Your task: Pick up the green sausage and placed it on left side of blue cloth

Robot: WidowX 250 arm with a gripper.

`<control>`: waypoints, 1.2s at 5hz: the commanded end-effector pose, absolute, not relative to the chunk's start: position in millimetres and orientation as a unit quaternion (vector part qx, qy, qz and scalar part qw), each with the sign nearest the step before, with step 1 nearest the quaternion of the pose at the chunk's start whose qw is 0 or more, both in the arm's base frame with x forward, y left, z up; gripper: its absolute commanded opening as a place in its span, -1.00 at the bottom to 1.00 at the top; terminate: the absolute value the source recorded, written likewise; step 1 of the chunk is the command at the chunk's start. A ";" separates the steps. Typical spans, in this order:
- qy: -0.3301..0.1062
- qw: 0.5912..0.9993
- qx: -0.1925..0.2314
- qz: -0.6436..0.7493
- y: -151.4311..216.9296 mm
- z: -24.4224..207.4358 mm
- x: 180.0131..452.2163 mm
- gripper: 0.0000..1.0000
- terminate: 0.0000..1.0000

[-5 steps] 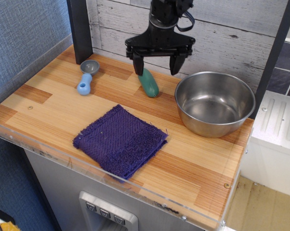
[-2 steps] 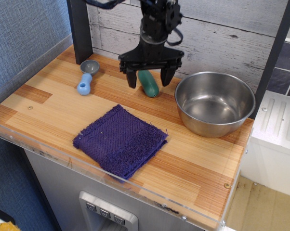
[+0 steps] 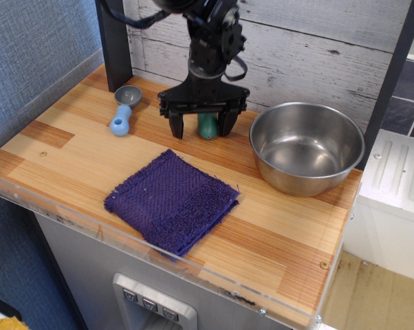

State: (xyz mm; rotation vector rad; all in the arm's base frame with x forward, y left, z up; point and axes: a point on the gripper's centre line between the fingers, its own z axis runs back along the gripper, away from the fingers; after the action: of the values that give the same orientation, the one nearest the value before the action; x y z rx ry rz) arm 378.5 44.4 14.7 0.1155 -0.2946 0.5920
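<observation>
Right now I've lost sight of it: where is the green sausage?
The green sausage lies at the counter's back, between the open gripper fingers, left of the steel bowl.

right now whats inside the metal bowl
Nothing shows inside the metal bowl: its visible floor and far wall are bare steel. The near wall hides a strip of the floor.

Gripper down over the sausage

I've brought the gripper (image 3: pixel 201 126) lower and leftward; its spread fingers now straddle the green sausage (image 3: pixel 207 126), hiding most of it.
</observation>
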 end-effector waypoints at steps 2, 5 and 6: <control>-0.166 0.946 0.058 0.271 49.4 26.8 376.7 -1.00 -1.00; -0.231 0.931 0.047 0.278 50.1 86.0 372.4 -1.00 -1.00; -0.247 0.923 0.043 0.292 54.4 109.1 352.4 -1.00 -1.00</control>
State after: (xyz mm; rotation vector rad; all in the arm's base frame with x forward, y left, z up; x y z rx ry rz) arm 349.5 49.2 93.7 0.0955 -0.4574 0.5914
